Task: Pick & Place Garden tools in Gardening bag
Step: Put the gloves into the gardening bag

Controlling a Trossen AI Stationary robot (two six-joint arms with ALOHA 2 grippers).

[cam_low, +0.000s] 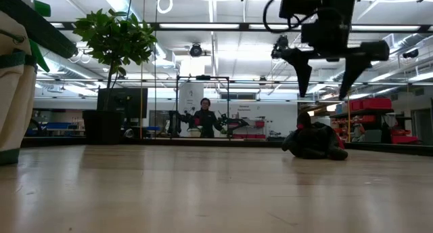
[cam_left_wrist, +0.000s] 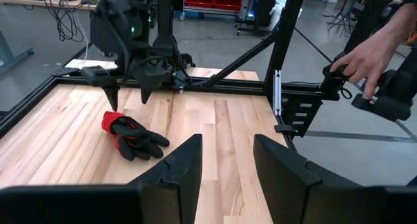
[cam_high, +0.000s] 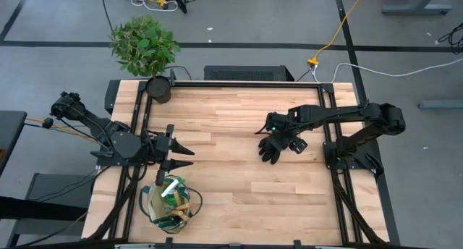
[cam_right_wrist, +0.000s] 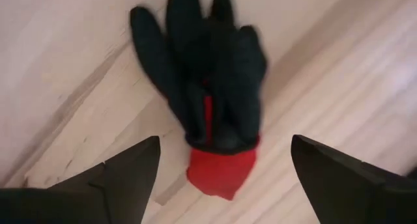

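Wooden table seen from above. Black glove with red cuff [cam_high: 273, 145] lying flat toward the right edge, about midway between the far and near edges, fingers spread and pointing toward the table's middle. Right gripper [cam_high: 287, 138] poised directly above it, fingers spread wide apart and empty, one to each side of the cuff in the right wrist view [cam_right_wrist: 220, 167]; from table height, fingertips clearly above the glove [cam_low: 314, 141], not touching.

Gardening bag [cam_high: 168, 205] standing near the left part of the near edge, already holding tools, wooden handles and something green and white poking out. Left gripper [cam_high: 181, 153] waiting just beyond the bag, fingers parted, holding nothing. Leafy plant [cam_high: 143, 45] in a black pot [cam_high: 158, 88] at the far left corner.

Glove likely light, soft and floppy, prone to drooping and folding once lifted. Best grip probably across the thick bunched palm or the cuff, pinching deep enough to catch both layers; thin fingertips likely to slip free.

A person's hand [cam_left_wrist: 365, 55] visible past the right edge, holding a dark device.
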